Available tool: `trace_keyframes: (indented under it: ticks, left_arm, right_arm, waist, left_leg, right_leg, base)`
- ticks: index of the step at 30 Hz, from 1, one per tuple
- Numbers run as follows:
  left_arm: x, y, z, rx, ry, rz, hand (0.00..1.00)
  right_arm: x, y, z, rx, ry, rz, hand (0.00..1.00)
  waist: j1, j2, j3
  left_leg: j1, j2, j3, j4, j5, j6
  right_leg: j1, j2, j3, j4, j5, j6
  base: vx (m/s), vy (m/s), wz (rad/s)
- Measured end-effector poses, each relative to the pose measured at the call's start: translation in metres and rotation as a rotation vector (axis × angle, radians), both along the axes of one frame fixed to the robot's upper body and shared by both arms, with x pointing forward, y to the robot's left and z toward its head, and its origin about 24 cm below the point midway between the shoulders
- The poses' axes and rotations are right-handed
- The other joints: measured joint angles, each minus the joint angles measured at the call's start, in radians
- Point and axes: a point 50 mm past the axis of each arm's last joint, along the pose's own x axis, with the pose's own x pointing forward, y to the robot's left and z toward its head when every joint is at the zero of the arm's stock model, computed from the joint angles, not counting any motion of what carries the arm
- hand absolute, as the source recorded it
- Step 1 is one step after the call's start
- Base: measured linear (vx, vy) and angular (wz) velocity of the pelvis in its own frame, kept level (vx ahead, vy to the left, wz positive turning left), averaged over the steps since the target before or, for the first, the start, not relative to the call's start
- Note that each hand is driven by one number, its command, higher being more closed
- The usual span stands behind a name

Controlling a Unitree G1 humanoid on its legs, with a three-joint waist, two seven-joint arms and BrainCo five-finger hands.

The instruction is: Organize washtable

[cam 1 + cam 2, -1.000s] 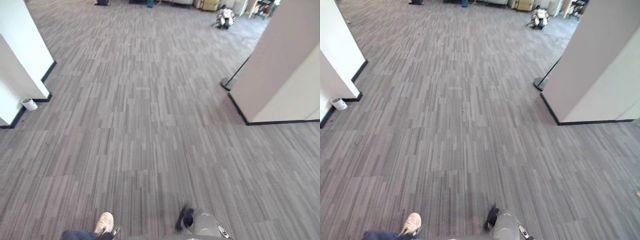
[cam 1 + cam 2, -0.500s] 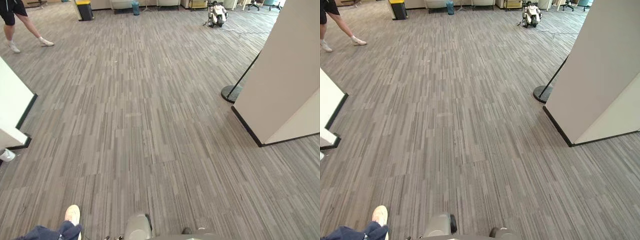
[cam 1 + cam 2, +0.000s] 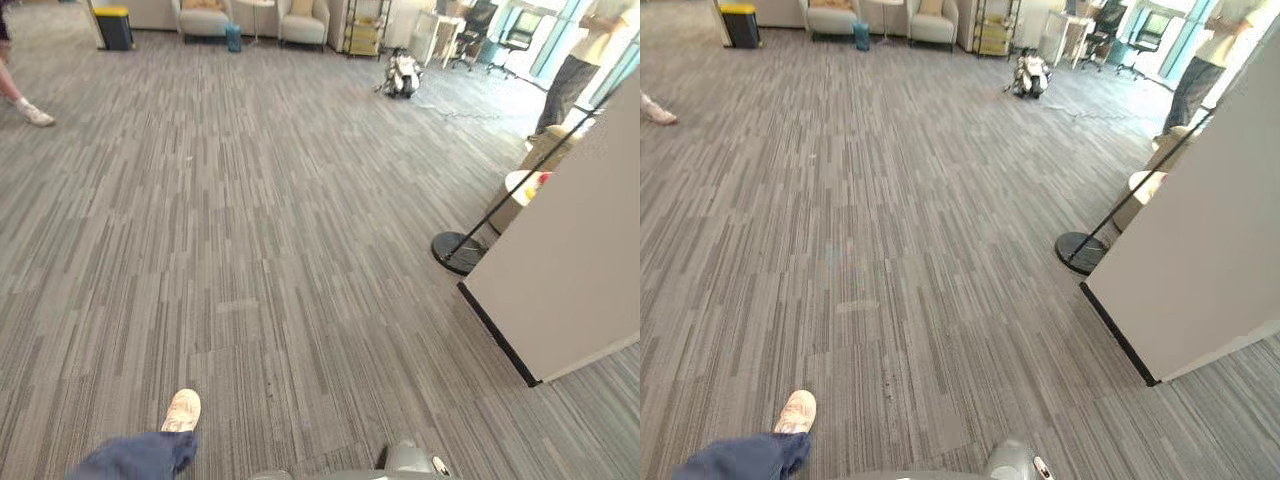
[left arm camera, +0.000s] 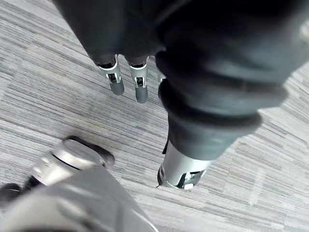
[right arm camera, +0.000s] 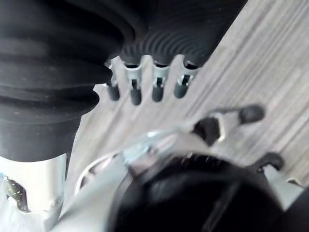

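While grey streaky carpet floor (image 3: pixel 300 200) covers the whole room, you get a person's pale shoe (image 3: pixel 182 410) down left, a round black stand base (image 3: pixel 457 250), then a smooth white partition wall (image 3: pixel 570 280), with left hand (image 4: pixel 115 79) and right hand (image 5: pixel 135 89) fingers hanging straight, slightly apart, holding nothing.

The carpeted floor (image 3: pixel 250 200) is looked down on from the head by both eye views, with the white partition (image 3: pixel 570 280) shared at 3 o'clock. The left hand (image 4: pixel 116 82) and right hand (image 5: pixel 157 87) are viewed closely from their wrists, facing the floor.
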Motion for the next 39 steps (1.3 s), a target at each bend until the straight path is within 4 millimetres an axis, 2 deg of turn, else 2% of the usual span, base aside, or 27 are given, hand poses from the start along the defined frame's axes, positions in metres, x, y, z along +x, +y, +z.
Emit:
trace_keyframes:
  ticks: [3,5,6,7,8,9,10,11,13,14,15,18,20,21,22,23,25,26,27,28,29,32,34,35,36,37,39]
  left_arm:
    - [0.02,-0.007,0.002,-0.006,-0.052,-0.041,0.0]
    - [0.019,-0.012,0.001,-0.014,-0.051,-0.047,0.0]
    - [0.012,-0.003,0.003,0.014,-0.06,-0.017,0.0]
    - [0.009,-0.007,0.001,0.008,-0.043,-0.032,0.0]
    - [-0.002,-0.016,-0.002,-0.021,-0.007,-0.019,0.0]
    - [-0.011,-0.021,-0.004,-0.037,0.017,0.002,0.0]
    - [-0.021,-0.022,-0.005,-0.043,0.042,0.02,0.0]
    - [-0.03,-0.032,-0.007,-0.076,0.074,0.036,0.0]
    - [-0.035,-0.027,-0.007,-0.069,0.084,0.065,0.0]
    - [-0.034,-0.022,-0.006,-0.061,0.07,0.066,0.0]
    - [-0.034,-0.02,-0.005,-0.059,0.062,0.076,0.0]
    - [-0.03,-0.02,-0.004,-0.056,0.039,0.093,0.0]
    - [-0.033,-0.023,-0.005,-0.063,0.046,0.107,0.0]
    - [-0.034,-0.023,-0.005,-0.064,0.045,0.117,0.0]
    - [-0.037,-0.016,-0.004,-0.05,0.048,0.129,0.0]
    - [-0.037,-0.011,-0.003,-0.04,0.048,0.126,0.0]
    - [-0.037,-0.005,-0.002,-0.024,0.056,0.106,0.0]
    - [-0.037,-0.003,-0.002,-0.02,0.06,0.097,0.0]
    - [-0.038,0.001,-0.001,-0.011,0.072,0.074,0.0]
    - [-0.036,0.002,-0.001,0.0,0.077,0.037,0.0]
    - [-0.035,0.003,-0.001,0.006,0.078,0.024,0.0]
    - [-0.017,0.004,0.001,0.019,0.029,0.002,0.0]
    - [-0.009,0.006,0.002,0.034,0.011,-0.027,0.0]
    - [-0.009,0.009,0.003,0.045,0.011,-0.028,0.0]
    - [-0.01,0.006,0.002,0.046,0.013,-0.018,0.0]
    - [-0.012,-0.002,0.0,0.032,0.018,-0.007,0.0]
    - [-0.012,-0.008,-0.001,0.02,0.011,0.004,0.0]
  right_arm:
    - [0.002,-0.003,0.0,-0.008,0.001,0.003,0.0]
    - [-0.003,-0.005,0.0,-0.006,0.022,-0.017,0.0]
    - [-0.015,0.003,-0.002,0.017,0.057,-0.027,0.0]
    - [-0.024,0.0,-0.002,0.028,0.079,-0.044,0.0]
    - [-0.028,-0.008,-0.001,0.017,0.091,-0.049,0.0]
    - [-0.028,-0.011,-0.001,0.013,0.094,-0.051,0.0]
    - [-0.03,-0.015,0.0,0.002,0.099,-0.05,0.0]
    - [-0.032,-0.021,0.001,-0.008,0.107,-0.06,0.0]
    - [-0.026,-0.014,-0.001,0.016,0.102,-0.073,0.0]
    - [-0.024,-0.007,-0.002,0.043,0.109,-0.068,0.0]
    - [-0.022,-0.005,-0.003,0.048,0.106,-0.068,0.0]
    - [-0.009,-0.005,-0.002,0.043,0.065,-0.08,0.0]
    - [-0.015,-0.008,-0.002,0.026,0.069,-0.09,0.0]
    - [-0.017,-0.009,-0.001,0.019,0.071,-0.09,0.0]
    - [-0.024,-0.004,-0.002,0.03,0.093,-0.091,0.0]
    - [-0.024,0.0,-0.003,0.043,0.096,-0.09,0.0]
    - [-0.02,0.006,-0.004,0.064,0.085,-0.081,0.0]
    - [-0.016,0.006,-0.004,0.065,0.071,-0.082,0.0]
    - [-0.012,0.007,-0.004,0.066,0.058,-0.078,0.0]
    - [-0.011,0.007,-0.003,0.061,0.053,-0.074,0.0]
    - [-0.01,0.007,-0.003,0.061,0.054,-0.066,0.0]
    - [-0.008,0.008,-0.003,0.052,0.051,-0.032,0.0]
    - [-0.006,0.007,-0.003,0.045,0.056,-0.004,0.0]
    - [-0.008,0.011,-0.004,0.042,0.071,0.014,0.0]
    - [-0.009,0.01,-0.004,0.036,0.079,0.019,0.0]
    - [-0.007,0.002,-0.002,0.013,0.076,0.044,0.0]
    - [0.001,-0.004,-0.001,-0.014,0.06,0.077,0.0]
  waist:
    - [-0.023,0.018,0.015]
    - [-0.025,0.031,0.01]
    - [-0.028,-0.01,-0.005]
    - [-0.036,0.018,-0.018]
    - [-0.035,0.056,-0.027]
    - [-0.03,0.071,-0.021]
    - [-0.018,0.102,-0.022]
    - [-0.014,0.141,-0.002]
    - [-0.005,0.101,0.028]
    - [0.015,0.049,0.041]
    - [0.024,0.028,0.042]
    - [0.045,0.027,0.043]
    - [0.043,0.042,0.032]
    - [0.048,0.043,0.026]
    - [0.053,0.016,-0.013]
    - [0.061,-0.004,-0.022]
    - [0.066,-0.031,-0.034]
    - [0.064,-0.03,-0.025]
    - [0.048,-0.03,-0.018]
    - [0.04,-0.029,-0.018]
    - [0.04,-0.027,-0.018]
    - [0.038,-0.025,-0.019]
    - [0.039,-0.033,-0.021]
    - [0.039,-0.052,-0.026]
    - [0.043,-0.04,-0.035]
    - [0.044,-0.015,-0.047]
    - [0.041,0.003,-0.046]
  left_leg:
    - [0.105,-0.01,-0.012,-0.068,-0.05,-0.038]
    - [0.167,0.004,-0.017,-0.039,-0.126,-0.062]
    - [0.154,-0.021,-0.023,0.103,-0.142,-0.081]
    - [0.062,0.007,-0.029,0.377,-0.142,-0.133]
    - [-0.055,0.067,-0.014,0.668,-0.001,-0.28]
    - [-0.097,0.101,0.006,0.775,0.127,-0.297]
    - [-0.137,0.138,0.026,0.883,0.191,-0.287]
    - [-0.227,0.213,0.05,1.077,0.131,-0.265]
    - [-0.344,0.24,0.087,1.139,0.029,-0.167]
    - [-0.406,0.238,0.13,1.003,-0.021,-0.137]
    - [-0.428,0.236,0.134,0.913,-0.032,-0.137]
    - [-0.458,0.223,0.062,0.32,0.004,-0.147]
    - [-0.461,0.215,0.011,0.14,0.064,-0.133]
    - [-0.459,0.208,0.002,0.152,0.119,-0.13]
    - [-0.458,0.156,0.006,0.205,0.209,-0.105]
    - [-0.454,0.135,0.025,0.218,0.193,-0.086]
    - [-0.383,0.086,0.071,0.172,0.158,-0.059]
    - [-0.338,0.067,0.078,0.139,0.154,-0.041]
    - [-0.277,0.053,0.075,0.112,0.149,-0.021]
    - [-0.209,0.052,0.074,0.081,0.149,-0.019]
    - [-0.181,0.053,0.073,0.062,0.149,-0.02]
    - [-0.108,0.057,0.049,-0.003,0.149,-0.021]
    - [-0.103,0.043,0.031,-0.014,0.14,-0.035]
    - [-0.09,0.017,0.012,-0.023,0.13,-0.05]
    - [-0.071,0.018,0.006,-0.038,0.126,-0.055]
    - [-0.069,0.034,-0.001,-0.044,0.119,-0.066]
    - [-0.084,0.05,-0.013,-0.049,0.112,-0.077]
  right_leg:
    - [-0.03,0.048,-0.143,-0.553,0.145,0.042]
    - [-0.077,0.08,-0.139,-0.551,0.12,-0.021]
    - [-0.072,0.092,-0.082,-0.52,0.096,-0.117]
    - [-0.062,0.112,-0.047,-0.466,0.178,-0.191]
    - [-0.024,0.143,-0.055,-0.433,0.179,-0.188]
    - [0.006,0.171,-0.045,-0.437,0.18,-0.188]
    - [0.04,0.209,-0.033,-0.453,0.181,-0.189]
    - [0.116,0.276,-0.015,-0.485,0.159,-0.209]
    - [0.246,0.305,0.026,-0.553,0.137,-0.197]
    - [0.35,0.3,0.075,-0.628,0.141,-0.169]
    - [0.379,0.297,0.093,-0.653,0.141,-0.16]
    - [0.5,0.292,0.145,-0.742,0.097,-0.085]
    - [0.565,0.275,0.149,-0.74,0.038,-0.034]
    - [0.584,0.258,0.154,-0.717,0.003,-0.007]
    - [0.589,0.187,0.172,-0.644,-0.065,0.042]
    - [0.574,0.157,0.174,-0.599,-0.079,0.051]
    - [0.442,0.05,0.193,-0.284,-0.034,0.035]
    - [0.378,0.006,0.202,-0.125,0.027,-0.011]
    - [0.321,-0.039,0.198,0.03,0.041,-0.013]
    - [0.299,-0.051,0.177,0.076,0.006,0.029]
    - [0.294,-0.051,0.159,0.061,-0.013,0.041]
    - [0.257,0.012,0.15,-0.26,-0.038,0.07]
    - [0.244,0.075,0.233,-0.502,0.077,0.068]
    - [0.236,0.07,0.243,-0.547,0.208,0.061]
    - [0.254,0.064,0.223,-0.549,0.173,0.054]
    - [0.272,0.08,0.216,-0.584,0.172,0.054]
    - [0.296,0.104,0.189,-0.66,0.172,0.054]
  base:
    - [0.68,-0.116,0.58]
    - [0.75,-0.22,0.47]
    - [0.83,-0.309,0.39]
    - [0.97,-0.398,0.29]
    - [0.79,-0.335,-0.02]
    - [0.6,-0.235,-0.46]
    - [0.63,-0.162,-0.76]
    - [0.93,-0.211,-0.83]
    - [0.88,-0.215,-0.71]
    - [0.52,-0.137,-0.65]
    - [0.64,-0.118,-0.93]
    - [0.63,0.051,-0.67]
    - [0.65,0.246,-0.28]
    - [0.65,0.316,-0.18]
    - [0.66,0.306,-0.25]
    - [0.65,0.253,-0.37]
    - [0.53,0.218,-0.3]
    - [0.51,0.264,0.01]
    - [0.59,0.267,0.18]
    - [0.48,0.175,0.24]
    - [0.4,0.127,0.2]
    - [0.35,-0.013,0.34]
    - [0.26,-0.116,0.49]
    - [0.2,-0.155,0.37]
    - [0.29,-0.222,0.3]
    - [0.19,-0.143,0.07]
    - [0.19,-0.172,0.07]
